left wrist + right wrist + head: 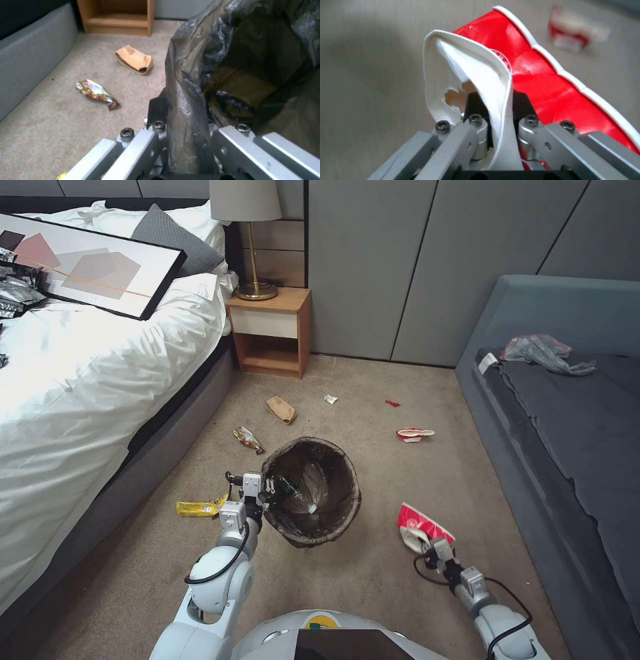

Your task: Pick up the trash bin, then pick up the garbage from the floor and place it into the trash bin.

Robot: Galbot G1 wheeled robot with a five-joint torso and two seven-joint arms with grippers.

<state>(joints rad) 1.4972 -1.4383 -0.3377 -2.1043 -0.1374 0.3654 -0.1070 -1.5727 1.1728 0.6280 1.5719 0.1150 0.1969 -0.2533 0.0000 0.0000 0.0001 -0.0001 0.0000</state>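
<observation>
While the trash bin is held near the middle of the carpet, tilted with its mouth up, its near-left rim is gripped by the left gripper; the jaws are seen in the left wrist view clamped on the dark bag liner folded over the rim. A green bottle is visible inside the bin. To the right of the bin and nearer, a crushed red-and-white paper cup is pinched by the right gripper, whose jaws are closed on the cup's white rolled rim in the right wrist view.

Other garbage is left on the floor: a yellow wrapper just left of the left arm, a colourful snack wrapper beyond the bin to the left, a brown paper bag farther off, a small white scrap, a red scrap and a second flattened red-and-white cup to the far right of the bin. A bed is at the left, a wooden nightstand at the far wall and a grey sofa at the right.
</observation>
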